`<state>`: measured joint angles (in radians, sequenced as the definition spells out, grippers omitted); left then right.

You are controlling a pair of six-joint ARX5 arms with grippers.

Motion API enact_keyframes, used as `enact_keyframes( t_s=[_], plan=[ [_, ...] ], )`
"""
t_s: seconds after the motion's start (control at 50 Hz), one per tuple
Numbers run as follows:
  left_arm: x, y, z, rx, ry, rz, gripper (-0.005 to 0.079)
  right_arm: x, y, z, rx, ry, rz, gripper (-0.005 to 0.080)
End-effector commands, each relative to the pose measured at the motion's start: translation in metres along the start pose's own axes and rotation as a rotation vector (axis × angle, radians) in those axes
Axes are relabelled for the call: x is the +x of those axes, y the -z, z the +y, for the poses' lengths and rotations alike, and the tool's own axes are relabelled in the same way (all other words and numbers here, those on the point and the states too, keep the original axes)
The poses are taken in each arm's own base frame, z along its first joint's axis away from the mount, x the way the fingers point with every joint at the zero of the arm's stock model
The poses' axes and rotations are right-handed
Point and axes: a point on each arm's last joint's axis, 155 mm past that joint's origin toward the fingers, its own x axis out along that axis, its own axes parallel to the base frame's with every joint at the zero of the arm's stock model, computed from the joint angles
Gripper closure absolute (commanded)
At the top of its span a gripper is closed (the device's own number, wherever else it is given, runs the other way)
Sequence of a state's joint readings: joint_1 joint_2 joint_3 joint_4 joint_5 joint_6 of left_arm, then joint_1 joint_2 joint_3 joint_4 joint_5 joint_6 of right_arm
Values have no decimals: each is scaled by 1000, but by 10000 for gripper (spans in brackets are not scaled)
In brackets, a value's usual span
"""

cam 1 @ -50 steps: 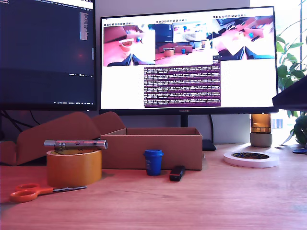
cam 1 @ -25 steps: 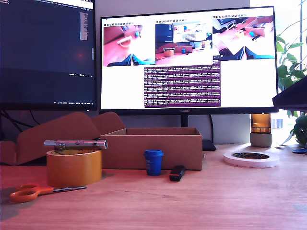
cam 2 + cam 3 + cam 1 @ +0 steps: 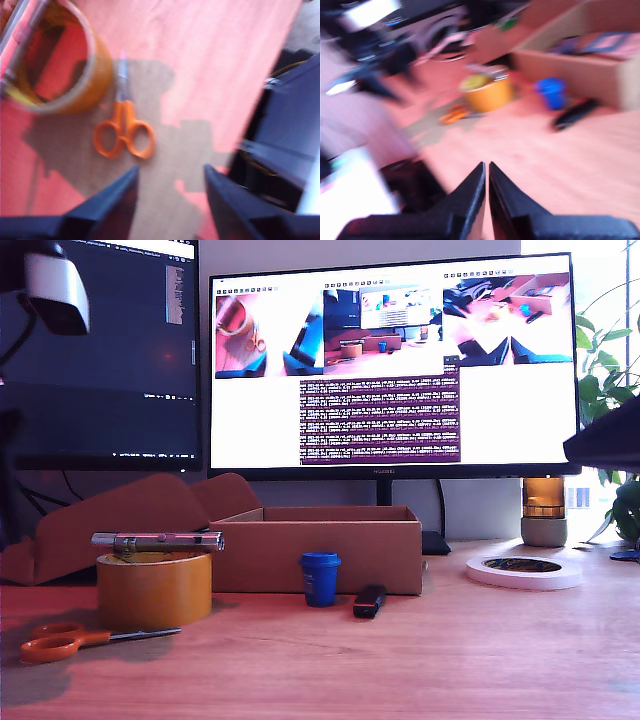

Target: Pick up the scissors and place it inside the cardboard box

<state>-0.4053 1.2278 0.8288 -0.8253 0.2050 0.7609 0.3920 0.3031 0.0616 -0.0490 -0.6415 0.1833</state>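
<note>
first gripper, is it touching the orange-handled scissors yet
Apart. The first wrist view shows my first gripper open above the table, with bare wood between its fingertips and the orange-handled silver-bladed scissors.

An arm's white-and-black housing has just swung into the top corner at the exterior view's left.

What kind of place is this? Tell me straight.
Probably an office or lab desk: two monitors showing code and camera feeds stand behind a wooden table strewn with a tape roll, scissors and a cardboard box.
</note>
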Motion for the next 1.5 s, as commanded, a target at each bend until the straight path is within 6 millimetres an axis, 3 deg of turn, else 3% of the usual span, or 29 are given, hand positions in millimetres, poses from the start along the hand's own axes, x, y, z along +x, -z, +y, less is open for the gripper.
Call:
enact_keyframes(
  t_s=[0.0, 0.18, 0.68, 0.82, 1.48],
  plan=[
    [7, 2, 3, 24, -6, 15, 351, 2, 2, 7, -7, -31, 9, 763],
    [14, 0, 13, 75, -36, 24, 351, 3, 6, 15, -20, -61, 24, 763],
    [48, 7, 16, 63, 23, 74, 353, 4, 10, 4, -28, 2, 36, 763],
    [50, 6, 17, 74, 21, 72, 393, 3, 9, 1, -28, 17, 33, 763],
    [63, 15, 21, 59, 48, 91, 393, 3, 9, 1, -28, 18, 33, 763]
  ],
)
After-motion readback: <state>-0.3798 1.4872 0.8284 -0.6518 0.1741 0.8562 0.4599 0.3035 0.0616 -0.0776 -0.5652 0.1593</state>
